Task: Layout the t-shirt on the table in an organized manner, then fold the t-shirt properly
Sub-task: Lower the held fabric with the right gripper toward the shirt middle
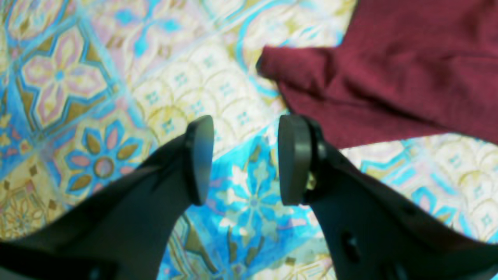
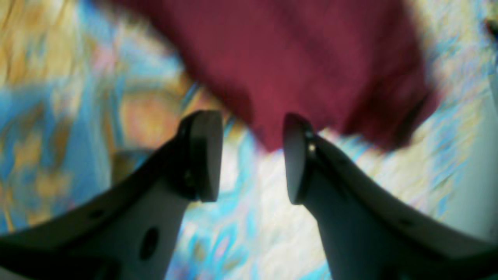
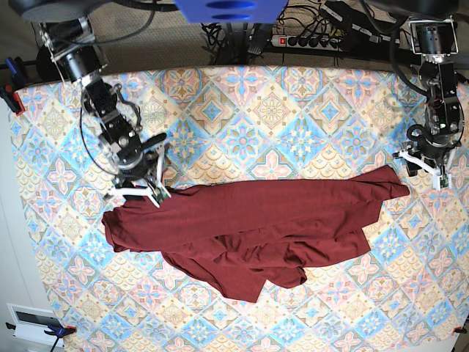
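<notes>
The dark maroon t-shirt point(image 3: 256, 227) lies crumpled and stretched sideways across the middle of the patterned table point(image 3: 278, 110). In the left wrist view my left gripper point(image 1: 247, 128) is open with only tablecloth between its fingers. A shirt corner point(image 1: 389, 77) lies just beyond it. In the base view this gripper point(image 3: 423, 169) hovers by the shirt's right tip. My right gripper point(image 2: 249, 124) is open too, its fingers straddling the blurred shirt edge point(image 2: 291, 58) without closing on it. It point(image 3: 139, 194) sits at the shirt's upper left corner in the base view.
A power strip point(image 3: 308, 40) and cables lie behind the table's far edge. A clamp point(image 3: 11, 95) grips the left edge, and a white box point(image 3: 33, 323) sits off the lower left corner. Patterned cloth shows all around the shirt.
</notes>
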Controlling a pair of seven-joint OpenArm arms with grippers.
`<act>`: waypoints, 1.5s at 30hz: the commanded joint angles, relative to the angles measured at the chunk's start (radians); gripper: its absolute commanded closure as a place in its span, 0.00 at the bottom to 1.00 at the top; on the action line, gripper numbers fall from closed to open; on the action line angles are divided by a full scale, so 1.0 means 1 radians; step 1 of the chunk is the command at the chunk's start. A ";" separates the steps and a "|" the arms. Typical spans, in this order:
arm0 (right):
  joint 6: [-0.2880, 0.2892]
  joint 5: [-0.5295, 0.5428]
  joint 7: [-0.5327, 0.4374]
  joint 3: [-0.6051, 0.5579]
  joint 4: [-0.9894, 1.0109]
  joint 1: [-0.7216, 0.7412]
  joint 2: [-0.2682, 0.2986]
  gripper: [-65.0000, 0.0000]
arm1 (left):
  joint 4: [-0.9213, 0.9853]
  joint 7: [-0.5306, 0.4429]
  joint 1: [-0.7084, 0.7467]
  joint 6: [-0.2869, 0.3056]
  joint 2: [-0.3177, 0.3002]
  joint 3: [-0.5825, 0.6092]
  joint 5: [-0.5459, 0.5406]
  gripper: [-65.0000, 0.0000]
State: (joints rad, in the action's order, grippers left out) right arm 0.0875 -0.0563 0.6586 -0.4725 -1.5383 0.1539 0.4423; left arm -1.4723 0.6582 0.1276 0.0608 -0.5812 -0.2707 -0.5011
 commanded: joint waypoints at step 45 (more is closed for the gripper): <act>-0.005 -0.006 -0.165 -0.076 0.025 0.243 -0.119 1.00 | -0.072 -0.016 -0.013 0.004 0.108 -0.006 0.003 0.59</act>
State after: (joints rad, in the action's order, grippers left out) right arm 0.0948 -0.0563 0.5213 -0.5549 -1.4990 0.3588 0.3225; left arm -1.5253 0.6598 0.1253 0.0708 -0.4507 -0.2687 -0.4969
